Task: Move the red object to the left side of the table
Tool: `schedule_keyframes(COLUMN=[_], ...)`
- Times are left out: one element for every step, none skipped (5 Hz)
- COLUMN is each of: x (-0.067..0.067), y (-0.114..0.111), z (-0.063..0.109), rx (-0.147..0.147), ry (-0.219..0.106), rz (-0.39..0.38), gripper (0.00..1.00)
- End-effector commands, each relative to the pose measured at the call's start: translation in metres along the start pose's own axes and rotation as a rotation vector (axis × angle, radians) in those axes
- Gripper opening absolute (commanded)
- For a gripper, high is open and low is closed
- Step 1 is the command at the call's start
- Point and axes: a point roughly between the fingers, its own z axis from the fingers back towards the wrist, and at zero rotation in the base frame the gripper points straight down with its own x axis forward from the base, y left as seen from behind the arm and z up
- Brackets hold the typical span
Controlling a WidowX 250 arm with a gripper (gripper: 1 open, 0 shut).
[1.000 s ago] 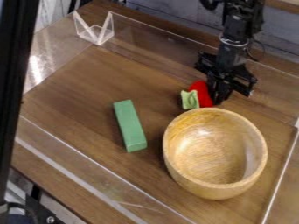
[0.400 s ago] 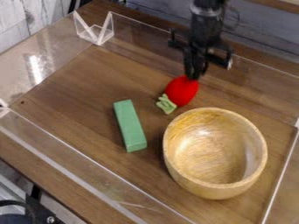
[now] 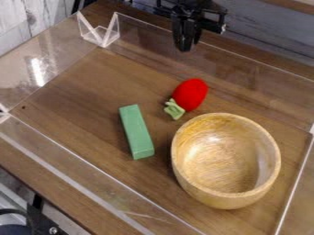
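Cut off: the black robot arm runs out of the top edge, so only its lower end and the black gripper point(image 3: 185, 40) show; the brown wood-grain table point(image 3: 86, 92) is cropped at the left, bottom and right edges.
Hard to make out: the gripper's fingers are dark, small and blurred against the dark background, so I cannot tell how far apart they stand.
Gripper hold: nothing hangs from it or sits between its tips; it points downward above the far part of the table, well apart from the fruit.
Near left corner: a dark object shows beyond the table's clear wall.
Red object: one small red toy fruit point(image 3: 189, 94) with a light-green leafy end, lying on the tabletop near the middle, leafy end toward the near left.
Fruit's neighbours: just beside the far-left rim of the round wooden bowl point(image 3: 196, 179); whether it touches the rim cannot be told. The green rectangular block point(image 3: 135, 130) lies to its left, near but apart.
Bowl: one, upright, its inside bare wood, right of centre toward the near edge.
Block: one, lying flat, its long side running roughly near to far.
Clear walls: low acrylic panels edge the table; one small clear angled acrylic piece point(image 3: 98, 29) stands at the far left corner.
Count: one fruit, one block, one bowl, one gripper.
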Motion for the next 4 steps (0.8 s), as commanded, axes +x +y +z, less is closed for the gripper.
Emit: schedule_keyframes(x=[0.009,0.014,0.018,0.021], y=[0.0,0.0,0.003,0.006], z=[0.009,0.0,-0.012,-0.024], rx=[0.006,0.008,0.009,0.005], ry=[-0.033,-0.026,-0.011,0.003], rz=[0.002,0.008,0.058,0.107], gripper=[1.0,1.0,1.0,1.0])
